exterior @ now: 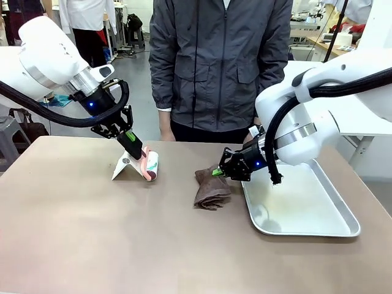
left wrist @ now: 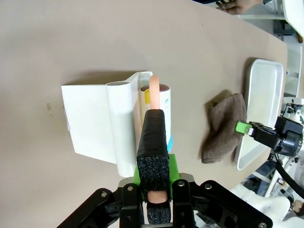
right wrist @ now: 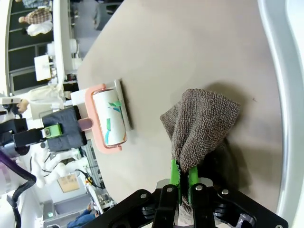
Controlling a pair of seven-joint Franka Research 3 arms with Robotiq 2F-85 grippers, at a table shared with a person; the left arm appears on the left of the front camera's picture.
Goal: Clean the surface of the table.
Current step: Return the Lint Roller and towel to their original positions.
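Left gripper (exterior: 131,144) clamped on black-wrapped handle of lint roller (exterior: 151,165); roller rests in white stand (exterior: 124,165) on tabletop (exterior: 92,233), left of centre. Right gripper (exterior: 218,172) pinching brown cloth (exterior: 211,188), cloth draped onto tabletop just beside metal tray (exterior: 318,228). Person stands at far edge.

Tabletop: stiff, flat, matte, fixed; nothing to grasp, only to wipe. Cloth soft, limp, likely bunches when dragged; best held at gathered fold. Roller light, rigid; hold by handle.

grey floor (exterior: 131,67), white tables (exterior: 352,125) at right, cluttered bench (exterior: 334,40) far right, bright light
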